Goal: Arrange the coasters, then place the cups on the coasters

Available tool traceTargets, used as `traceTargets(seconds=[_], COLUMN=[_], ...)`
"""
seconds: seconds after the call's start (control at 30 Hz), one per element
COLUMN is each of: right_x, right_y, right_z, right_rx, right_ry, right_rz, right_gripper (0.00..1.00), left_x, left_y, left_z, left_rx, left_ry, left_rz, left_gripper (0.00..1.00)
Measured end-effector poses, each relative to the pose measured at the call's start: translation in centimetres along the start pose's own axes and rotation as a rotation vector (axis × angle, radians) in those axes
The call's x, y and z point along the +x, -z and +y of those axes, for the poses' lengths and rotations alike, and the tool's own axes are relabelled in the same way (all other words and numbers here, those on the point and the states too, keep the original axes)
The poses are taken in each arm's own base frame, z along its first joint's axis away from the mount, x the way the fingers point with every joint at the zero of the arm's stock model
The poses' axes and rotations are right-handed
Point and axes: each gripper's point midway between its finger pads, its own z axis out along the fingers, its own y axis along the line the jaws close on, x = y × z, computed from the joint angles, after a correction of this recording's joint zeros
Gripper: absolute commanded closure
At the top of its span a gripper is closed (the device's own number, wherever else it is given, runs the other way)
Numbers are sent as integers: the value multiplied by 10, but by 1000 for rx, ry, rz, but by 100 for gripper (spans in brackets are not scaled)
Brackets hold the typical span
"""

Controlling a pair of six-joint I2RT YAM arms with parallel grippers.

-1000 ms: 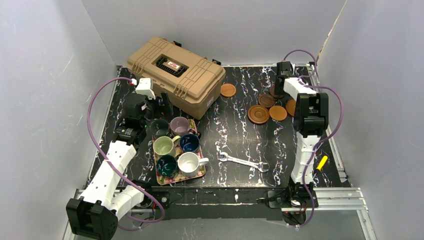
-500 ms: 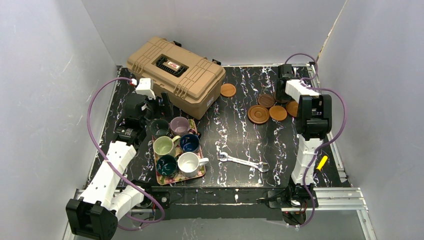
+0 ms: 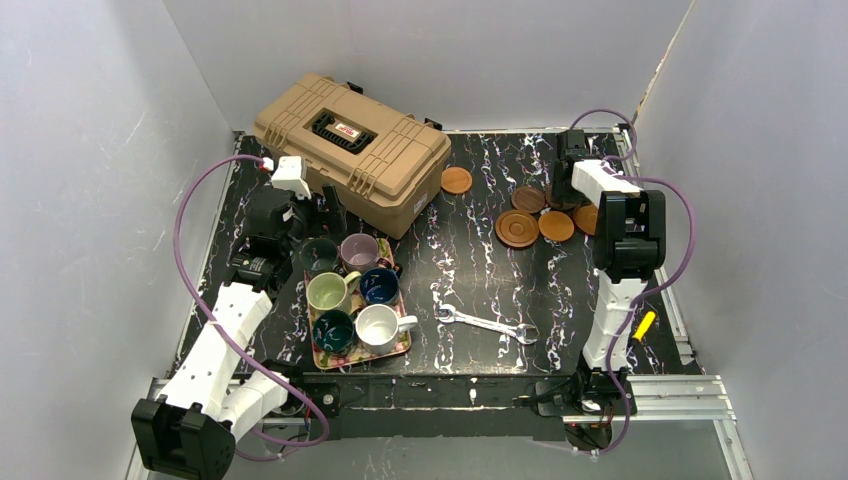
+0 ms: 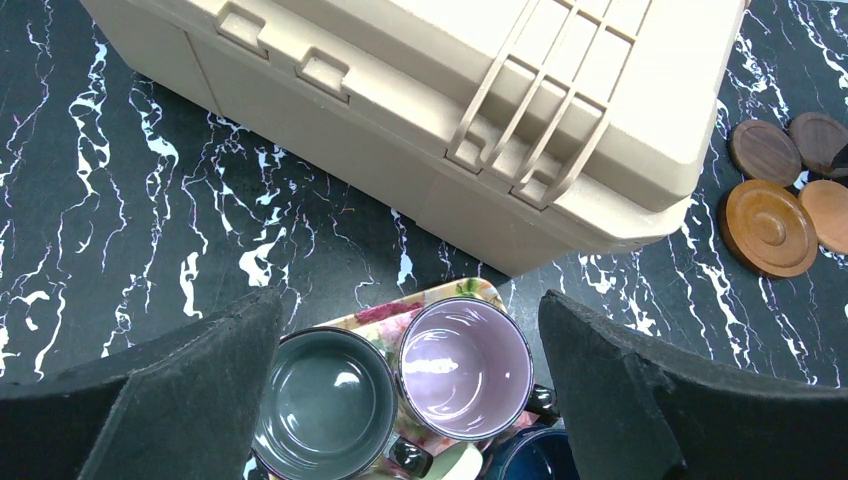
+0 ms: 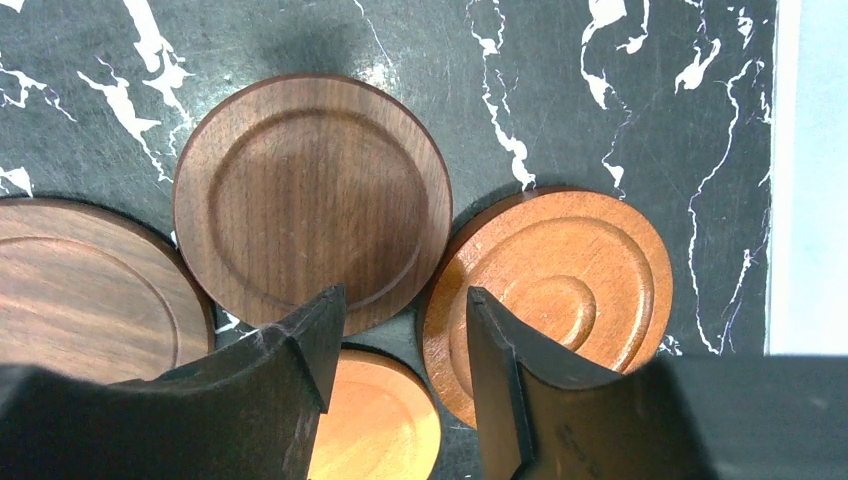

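Right claw hangs low over the bunched coasters at the far right of the desk, its jaws apart and clamped on nothing. The gap between them sits above the spot where a dark walnut coaster, an orange ringed coaster and a small orange coaster meet. A mid-brown coaster lies against the walnut one on the left of that view.

From above, this group is a tight cluster beside the right arm, which covers part of it. A large rimmed coaster lies at its near-left edge. One lone orange coaster lies well apart, just beside the tan toolbox.

By my reading, the arranging has barely begun. All but one of the discs crowd or touch one another, and none of those is spaced out to take a cup.

No cup stands on a coaster. All six sit packed in the floral tray at the near left: dark green mug, mauve mug, yellow-green mug, navy mug, teal mug and white mug.

Left claw hovers over the dark green and mauve mugs, jaws wide apart, gripping nothing. A wrench lies on the desk between the tray and the right arm.

So both halves of the job are left: spreading out the six coasters, then carrying over six cups.
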Motion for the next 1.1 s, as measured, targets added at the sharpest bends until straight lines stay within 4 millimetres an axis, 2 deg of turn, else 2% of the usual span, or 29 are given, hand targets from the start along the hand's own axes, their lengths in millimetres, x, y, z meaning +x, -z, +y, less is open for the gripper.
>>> traceTargets(seconds=[0.3, 0.43, 0.6, 0.73, 0.93, 1.03, 1.1], right_x=[7, 11, -7, -33, -61, -68, -69], right_y=[6, 14, 38, 61, 97, 104, 102], right_z=[1, 6, 27, 62, 141, 180, 206], right_rx=[-17, -58, -162, -244, -407, -477, -512], right_ry=[-1, 1, -2, 28, 108, 141, 165], right_rz=[34, 61, 8, -76, -203, -242, -256], right_gripper=[38, 30, 19, 14, 12, 11, 11], left_x=[0, 0, 0, -1, -1, -2, -2], left_y=[0, 0, 0, 0, 1, 1, 1], left_z=[0, 0, 0, 0, -1, -2, -2], left_rx=[0, 0, 1, 1, 2, 4, 5], left_ry=[0, 0, 0, 4, 4, 4, 3], left_rz=[-1, -1, -1, -2, -2, -1, -1], left_gripper=[2, 2, 2, 2, 2, 2, 2])
